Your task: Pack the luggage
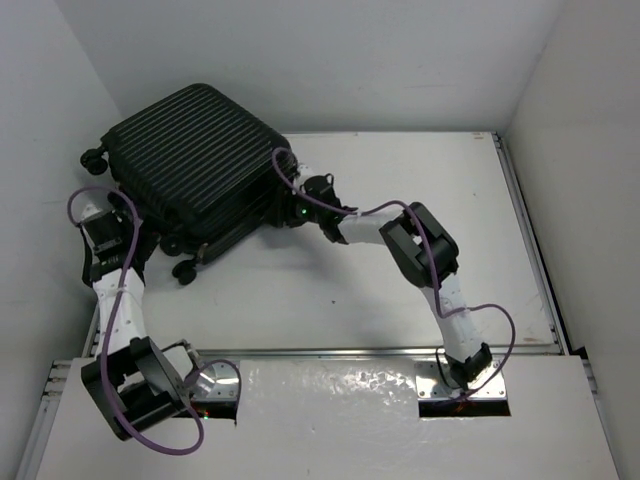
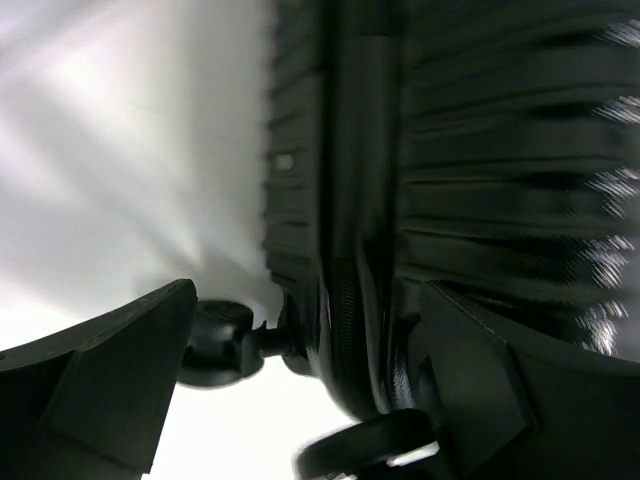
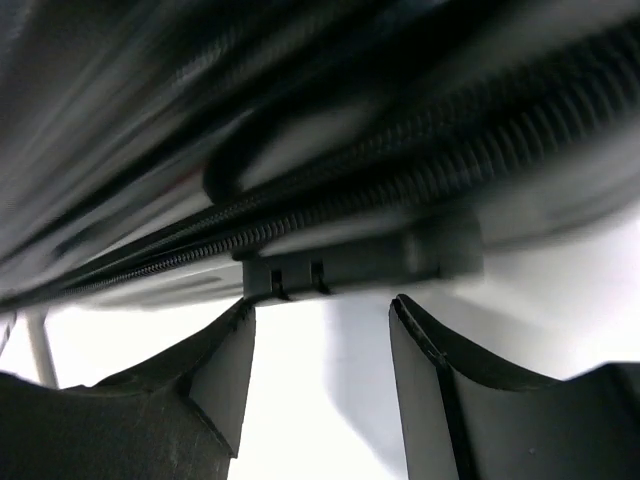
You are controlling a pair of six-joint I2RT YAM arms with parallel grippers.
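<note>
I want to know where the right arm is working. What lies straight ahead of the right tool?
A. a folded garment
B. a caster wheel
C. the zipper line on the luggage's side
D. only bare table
C: in the right wrist view, the right tool points at the zipper line that runs along the side of the luggage, with nothing between its fingers.

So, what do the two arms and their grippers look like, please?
Both arms have white links and bulky black joint housings. A purple cable loops along the right arm, and another along the left arm. A small green light glows near the right wrist. The left gripper and right gripper have dark, wedge-shaped fingers.
</note>
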